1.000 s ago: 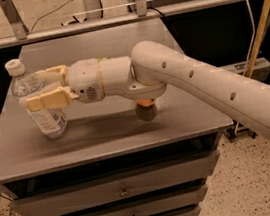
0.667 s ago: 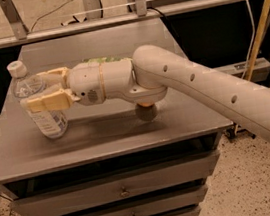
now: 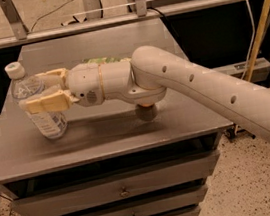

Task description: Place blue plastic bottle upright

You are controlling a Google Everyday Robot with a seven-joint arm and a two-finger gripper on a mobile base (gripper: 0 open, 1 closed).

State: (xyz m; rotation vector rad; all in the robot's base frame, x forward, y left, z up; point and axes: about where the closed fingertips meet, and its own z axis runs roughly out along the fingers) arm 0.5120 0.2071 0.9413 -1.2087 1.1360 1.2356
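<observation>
The blue plastic bottle [image 3: 50, 120] is clear with a white cap and a pale label. It stands on its base near the left edge of the grey table [image 3: 128, 131], leaning a little to the left at the top. My gripper [image 3: 31, 91] reaches in from the right. Its two tan fingers [image 3: 48, 101] are opening around the bottle's upper body, one in front and one behind. The bottle's middle is hidden by the front finger.
A green snack bag [image 3: 101, 61] shows just behind my wrist. A small brown object [image 3: 147, 112] stands on the table under my arm. Drawers [image 3: 122, 193] sit below the tabletop. A metal rail [image 3: 112, 20] runs behind the table.
The gripper and bottle have come down very slightly; the fingers are opening.
</observation>
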